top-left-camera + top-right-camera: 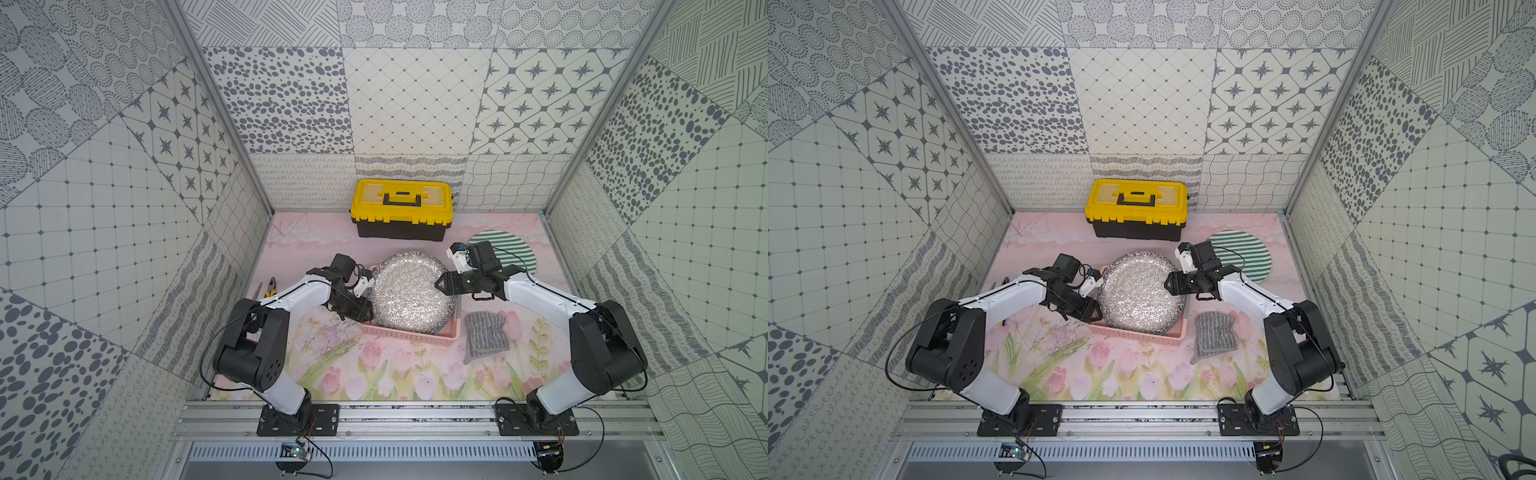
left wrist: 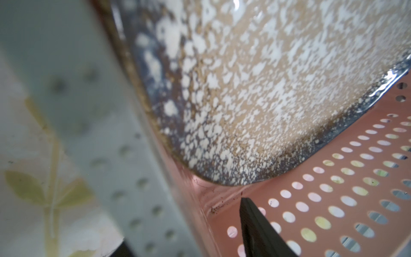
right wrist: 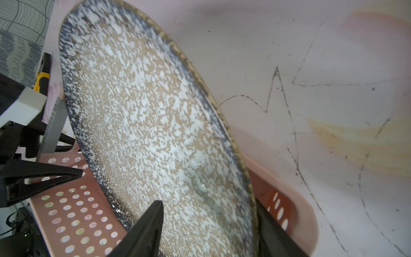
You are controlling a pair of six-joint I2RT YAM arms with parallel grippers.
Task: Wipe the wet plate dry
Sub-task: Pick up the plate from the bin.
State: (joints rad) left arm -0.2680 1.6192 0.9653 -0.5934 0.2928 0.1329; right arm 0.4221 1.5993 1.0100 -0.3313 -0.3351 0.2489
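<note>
A speckled brown-and-white plate (image 1: 409, 291) (image 1: 1142, 291) stands tilted on edge in a pink perforated basket (image 1: 409, 336) (image 1: 1138, 336). Water glistens on the plate's face (image 3: 200, 175). My right gripper (image 1: 438, 284) (image 3: 209, 213) is open and straddles the plate's right rim, one finger before the face and one behind. My left gripper (image 1: 365, 316) (image 2: 181, 222) is open at the plate's lower left rim, with one finger (image 2: 246, 213) inside the basket (image 2: 333, 200). A grey striped cloth (image 1: 486, 334) (image 1: 1214, 334) lies flat on the table right of the basket, untouched.
A yellow and black toolbox (image 1: 401, 208) sits at the back wall. A round green-striped mat (image 1: 511, 245) lies behind the right arm. Pliers (image 1: 271, 286) lie at the left, beyond the left arm. Patterned walls close in three sides.
</note>
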